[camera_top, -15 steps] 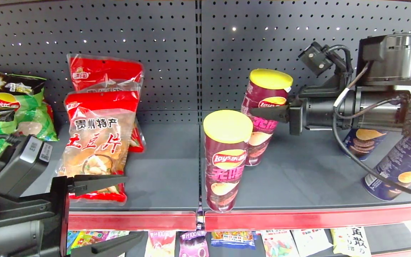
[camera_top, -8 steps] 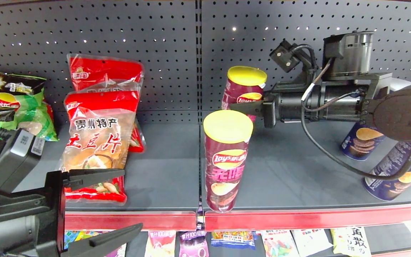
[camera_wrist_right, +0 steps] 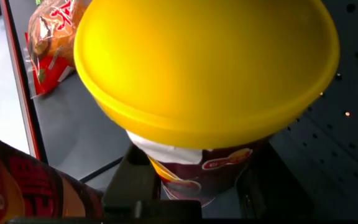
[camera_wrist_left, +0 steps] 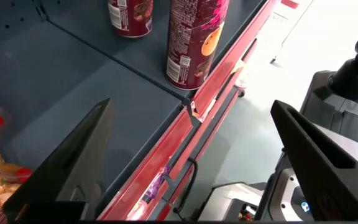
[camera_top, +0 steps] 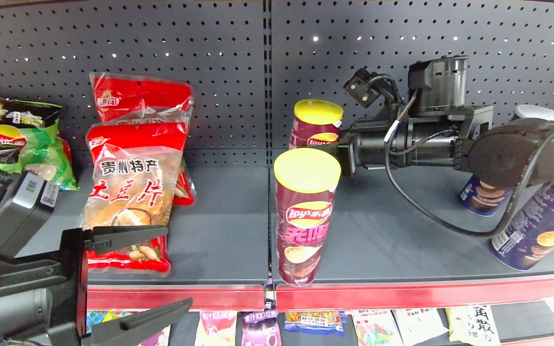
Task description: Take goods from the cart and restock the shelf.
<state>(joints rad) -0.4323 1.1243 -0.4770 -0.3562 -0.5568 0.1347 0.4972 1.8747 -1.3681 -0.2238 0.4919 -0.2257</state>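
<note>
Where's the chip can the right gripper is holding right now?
Head view, centre: the held chip can is at the back of the shelf, right behind the front yellow-lidded can, the right gripper on its right side.

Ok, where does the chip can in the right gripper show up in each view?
Head view: the held can is at the back of the shelf, just behind the front can.
Left wrist view: its lower part, deeper on the shelf than the front can.
Right wrist view: close up, its yellow lid facing the camera.
Shared landmark: the front can.
</note>
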